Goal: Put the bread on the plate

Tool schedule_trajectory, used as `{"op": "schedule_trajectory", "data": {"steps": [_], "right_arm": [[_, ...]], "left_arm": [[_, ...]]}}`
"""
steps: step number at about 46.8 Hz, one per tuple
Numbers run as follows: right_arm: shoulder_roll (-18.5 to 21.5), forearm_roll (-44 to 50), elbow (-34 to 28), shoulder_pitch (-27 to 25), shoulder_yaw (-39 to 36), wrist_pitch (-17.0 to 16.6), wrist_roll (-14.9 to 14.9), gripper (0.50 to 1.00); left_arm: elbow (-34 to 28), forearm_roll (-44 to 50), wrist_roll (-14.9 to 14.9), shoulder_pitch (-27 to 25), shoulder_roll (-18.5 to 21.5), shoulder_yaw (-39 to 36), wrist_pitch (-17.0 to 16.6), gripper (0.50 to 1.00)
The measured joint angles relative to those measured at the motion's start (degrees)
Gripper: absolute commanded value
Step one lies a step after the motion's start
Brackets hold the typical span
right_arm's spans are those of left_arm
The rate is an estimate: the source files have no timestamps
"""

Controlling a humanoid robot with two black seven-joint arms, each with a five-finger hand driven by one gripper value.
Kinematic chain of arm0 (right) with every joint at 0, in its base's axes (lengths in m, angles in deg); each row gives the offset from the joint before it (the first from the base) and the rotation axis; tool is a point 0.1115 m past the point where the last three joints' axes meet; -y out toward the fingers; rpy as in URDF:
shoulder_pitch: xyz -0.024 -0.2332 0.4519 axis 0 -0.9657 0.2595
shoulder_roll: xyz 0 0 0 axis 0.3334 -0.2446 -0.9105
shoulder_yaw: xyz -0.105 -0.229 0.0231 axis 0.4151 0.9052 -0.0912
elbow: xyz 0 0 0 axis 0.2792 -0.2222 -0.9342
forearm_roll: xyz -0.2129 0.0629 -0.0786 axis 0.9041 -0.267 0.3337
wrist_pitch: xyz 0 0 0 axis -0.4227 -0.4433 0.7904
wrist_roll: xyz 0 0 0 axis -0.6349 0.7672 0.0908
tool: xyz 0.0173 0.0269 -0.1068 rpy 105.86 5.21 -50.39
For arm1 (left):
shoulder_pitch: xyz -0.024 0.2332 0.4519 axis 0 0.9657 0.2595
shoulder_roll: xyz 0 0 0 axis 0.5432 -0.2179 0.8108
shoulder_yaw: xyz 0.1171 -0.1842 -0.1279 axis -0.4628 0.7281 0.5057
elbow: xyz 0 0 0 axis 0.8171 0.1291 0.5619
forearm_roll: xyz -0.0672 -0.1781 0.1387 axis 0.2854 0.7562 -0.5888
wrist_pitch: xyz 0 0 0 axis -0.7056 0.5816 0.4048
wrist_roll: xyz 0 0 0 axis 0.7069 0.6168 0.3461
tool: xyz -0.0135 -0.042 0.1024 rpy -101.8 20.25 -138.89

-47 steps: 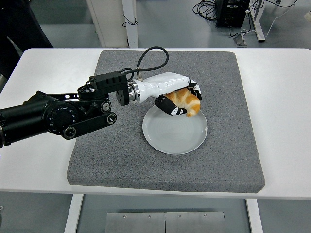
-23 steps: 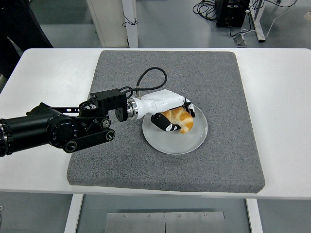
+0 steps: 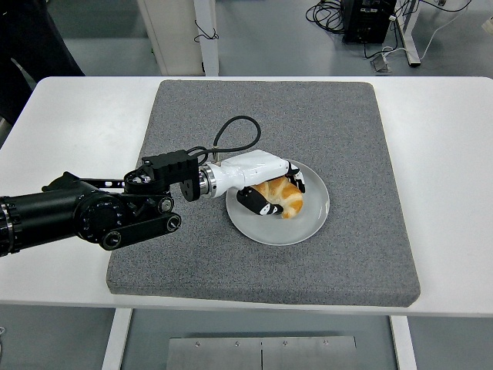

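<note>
A golden croissant-shaped bread [image 3: 284,197] lies on the round white plate [image 3: 306,227], near its middle. My left hand [image 3: 271,193] reaches in from the left over the plate's left rim. Its fingers are curled around the bread, thumb in front and fingers behind. The bread looks to be resting on the plate's surface. The right hand is out of view.
The plate sits on a large grey foam mat [image 3: 192,247] covering the middle of the white table [image 3: 447,154]. My left forearm [image 3: 100,208] and a looping black cable [image 3: 231,132] lie over the mat's left side. Cables and furniture legs stand beyond the far edge.
My left hand has carried the bread down and toward me, from above the plate's far rim onto the plate. The arm has mainly moved down.
</note>
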Motion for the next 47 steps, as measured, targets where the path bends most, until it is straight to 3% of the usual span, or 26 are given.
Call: {"op": "schedule_trajectory", "data": {"steps": [2, 8, 16, 25, 36, 47], "right_arm": [[0.00, 0.00, 0.00, 0.00, 0.00, 0.00, 0.00, 1.000], [0.00, 0.00, 0.00, 0.00, 0.00, 0.00, 0.00, 1.000], [0.00, 0.00, 0.00, 0.00, -0.01, 0.00, -0.01, 1.000], [0.00, 0.00, 0.00, 0.01, 0.00, 0.00, -0.01, 1.000], [-0.01, 0.00, 0.00, 0.01, 0.00, 0.01, -0.01, 1.000], [-0.01, 0.00, 0.00, 0.00, 0.00, 0.02, 0.00, 1.000]], "left_arm": [[0.00, 0.23, 0.15, 0.13, 0.03, 0.09, 0.00, 0.893], [-0.35, 0.37, 1.14, 0.32, 0.40, 0.82, 0.01, 0.954], [-2.25, 1.15, 3.63, 0.34, 2.33, 4.40, 1.64, 0.966], [-9.07, 4.02, 4.89, -0.07, 8.54, 9.39, 7.69, 0.975], [-9.53, 9.88, 5.66, 0.36, 13.15, 18.49, 15.14, 0.989], [-9.22, 20.65, 5.74, 0.41, 16.00, 21.37, 15.85, 0.990]]}}
